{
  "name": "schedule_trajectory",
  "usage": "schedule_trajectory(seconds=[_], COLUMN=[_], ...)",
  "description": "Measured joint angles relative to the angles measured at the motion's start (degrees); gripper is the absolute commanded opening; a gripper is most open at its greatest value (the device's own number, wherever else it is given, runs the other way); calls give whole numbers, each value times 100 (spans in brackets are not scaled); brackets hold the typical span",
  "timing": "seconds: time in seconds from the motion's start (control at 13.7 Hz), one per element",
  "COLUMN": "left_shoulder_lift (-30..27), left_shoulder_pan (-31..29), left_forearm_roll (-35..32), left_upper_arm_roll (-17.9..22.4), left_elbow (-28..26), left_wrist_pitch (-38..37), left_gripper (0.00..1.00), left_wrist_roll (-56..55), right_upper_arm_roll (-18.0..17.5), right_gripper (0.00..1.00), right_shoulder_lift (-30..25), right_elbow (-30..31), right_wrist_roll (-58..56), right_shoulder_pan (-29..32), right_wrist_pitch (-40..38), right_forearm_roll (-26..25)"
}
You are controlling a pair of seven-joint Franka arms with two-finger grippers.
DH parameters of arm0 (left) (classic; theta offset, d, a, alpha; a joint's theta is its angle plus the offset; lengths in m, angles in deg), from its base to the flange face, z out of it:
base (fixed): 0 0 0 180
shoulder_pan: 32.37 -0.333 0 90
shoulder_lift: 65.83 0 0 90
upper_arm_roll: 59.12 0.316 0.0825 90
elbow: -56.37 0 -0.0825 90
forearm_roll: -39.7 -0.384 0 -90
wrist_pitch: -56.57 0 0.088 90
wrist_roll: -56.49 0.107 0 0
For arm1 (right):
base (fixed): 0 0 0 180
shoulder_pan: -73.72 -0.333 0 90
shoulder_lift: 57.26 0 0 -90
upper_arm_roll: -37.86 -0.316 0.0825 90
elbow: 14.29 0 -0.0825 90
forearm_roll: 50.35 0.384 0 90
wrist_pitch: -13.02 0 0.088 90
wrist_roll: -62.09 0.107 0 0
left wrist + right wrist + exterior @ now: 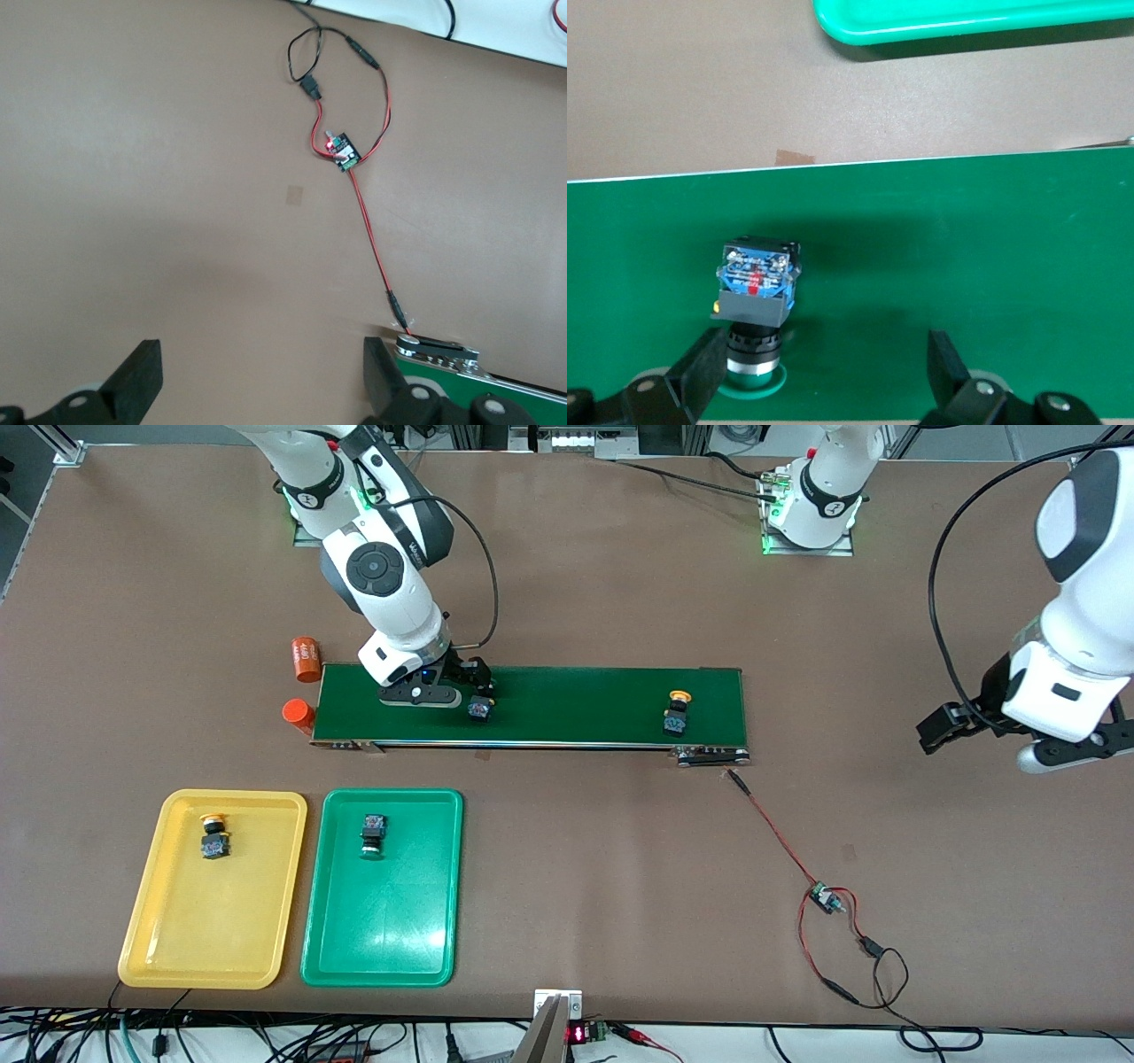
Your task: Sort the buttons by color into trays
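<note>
**Step in hand: pickup of the green button on the belt**

Nearest the front camera lie the two trays; the yellow tray (pixel 213 888) holds one yellow button (pixel 213 838), and the green tray (pixel 382 887) beside it holds one green button (pixel 372 836); we judge the sort half done.

Two buttons remain on the conveyor belt (pixel 567 707); a green-capped button (pixel 755 305) lies on its side toward the right arm's end, and a second yellow button (pixel 677 714) lies toward the left arm's end.

We find the right gripper (pixel 824 372) low over the belt with its fingers spread; the green-capped button sits just beside one finger (pixel 700 367), off the centre line; nothing is held.

We judge that the next move calls for shifting the right gripper sideways to centre on the black body, then pinching it.

The left gripper (pixel 261 376) moves over bare table near the belt's end, fingers spread, empty; two orange cylinders (pixel 306 658) lie beside the belt.
</note>
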Motion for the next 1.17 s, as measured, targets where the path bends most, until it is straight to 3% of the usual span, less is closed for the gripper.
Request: schedule_trajectory(seconds=[0.29, 0.58, 0.66, 0.95, 1.02, 1.17], left_shoulder_lift=[4, 2, -2, -23, -25, -89], left_shoulder_pan=[807, 2229, 2364, 2547, 2608, 2672], left_forearm_roll=[390, 922, 1007, 1009, 989, 978], left_upper_arm_roll=[1159, 3048, 3275, 3338, 3303, 3275], left_elbow=[512, 950, 966, 976, 966, 834], left_wrist_pitch=[-624, -904, -951, -1219, -1205, -1086], left_gripper=[100, 100, 100, 100, 100, 100], left_wrist_roll=[238, 1730, 1875, 1985, 1984, 1971], right_upper_arm_roll=[9, 47, 72, 131, 131, 132], right_gripper=[100, 100, 100, 97, 87, 55], right_shoulder_lift=[11, 95, 138, 295, 307, 308], right_elbow=[-1, -2, -2, -10, -13, -17], right_wrist_roll=[7, 8, 14, 14, 14, 14], right_shoulder_pan=[0, 0, 1, 2, 1, 1], right_wrist_pitch=[0, 13, 60, 181, 188, 189], right_forearm_roll=[-72, -233, -310, -356, -364, -379])
